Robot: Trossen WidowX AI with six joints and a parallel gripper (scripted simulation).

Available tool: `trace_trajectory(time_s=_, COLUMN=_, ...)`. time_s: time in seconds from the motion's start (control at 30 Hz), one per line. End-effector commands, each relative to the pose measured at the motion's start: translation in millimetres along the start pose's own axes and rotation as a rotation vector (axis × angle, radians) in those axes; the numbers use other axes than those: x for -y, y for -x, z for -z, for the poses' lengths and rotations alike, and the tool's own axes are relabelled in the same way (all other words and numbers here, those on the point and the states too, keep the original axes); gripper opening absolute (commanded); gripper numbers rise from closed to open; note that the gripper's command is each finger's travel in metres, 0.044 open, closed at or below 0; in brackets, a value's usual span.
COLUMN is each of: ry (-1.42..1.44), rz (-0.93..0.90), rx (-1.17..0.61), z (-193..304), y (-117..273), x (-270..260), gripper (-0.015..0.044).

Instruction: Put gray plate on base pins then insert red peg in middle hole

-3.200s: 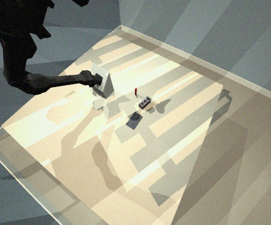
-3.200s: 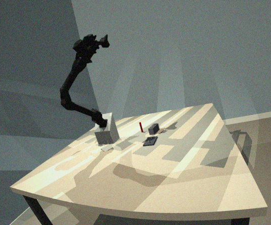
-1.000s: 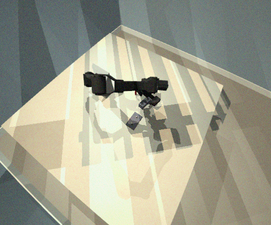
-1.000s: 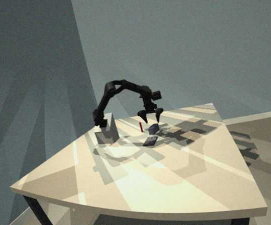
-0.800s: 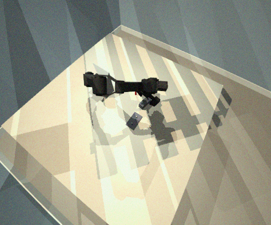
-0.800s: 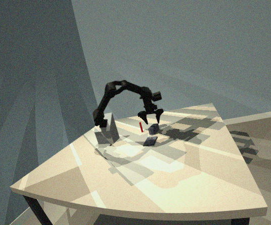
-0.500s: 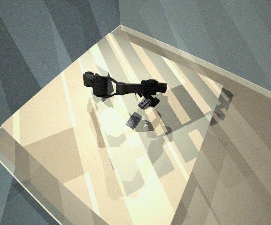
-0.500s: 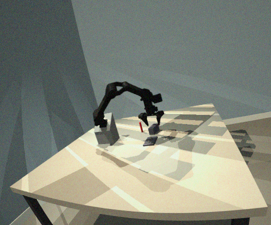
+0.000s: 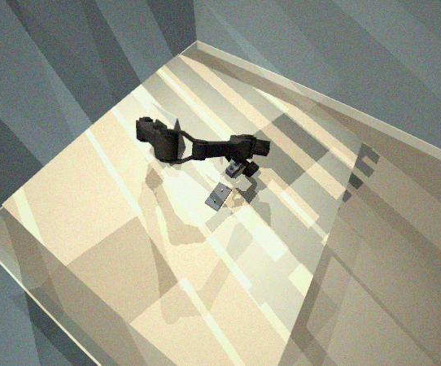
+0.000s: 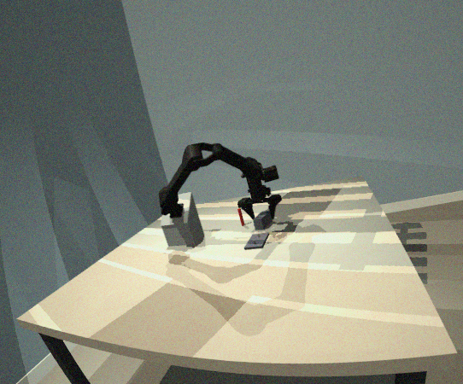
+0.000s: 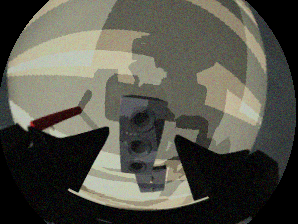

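The gray plate (image 9: 234, 172) (image 10: 261, 221) (image 11: 131, 133) is a thick block with three holes, facing up in the wrist view. The flat gray base (image 9: 218, 195) (image 10: 257, 241) (image 11: 151, 186) lies close beside it, apart from it, with two small pins visible in the top view. My gripper (image 10: 263, 218) (image 11: 142, 134) is open and empty, pointing down, with one finger on either side of the plate. The red peg (image 10: 241, 217) (image 11: 56, 118) stands nearly upright to the left of the plate, outside the fingers. It is hidden in the top view.
The arm's gray pedestal (image 10: 182, 234) stands on the table (image 9: 98, 236) (image 10: 146, 299) to the left of the peg and base in the exterior view. The peg is close to the outside of the left finger in the wrist view. Striped light and arm shadows cross the table.
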State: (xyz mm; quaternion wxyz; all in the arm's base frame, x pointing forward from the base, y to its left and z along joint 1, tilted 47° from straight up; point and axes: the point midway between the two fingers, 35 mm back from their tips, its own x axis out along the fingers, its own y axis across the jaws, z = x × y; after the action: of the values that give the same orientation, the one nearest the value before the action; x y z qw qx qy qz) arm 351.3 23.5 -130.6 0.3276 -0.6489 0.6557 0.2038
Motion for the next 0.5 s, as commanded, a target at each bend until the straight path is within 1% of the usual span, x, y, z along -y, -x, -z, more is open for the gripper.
trace_trajectory(time_s=0.0, ry=0.008, rz=-0.005, rx=-0.008, z=1.2, y=-9.9, x=-3.0, gripper=0.044)
trace_trajectory(time_s=0.23, ry=0.008, rz=-0.005, rx=-0.009, z=1.8, y=-18.6, x=-3.6, gripper=0.044)
trace_trajectory(time_s=0.47, ry=0.008, rz=-0.005, rx=-0.009, z=1.8, y=-18.6, x=-3.6, gripper=0.0256)
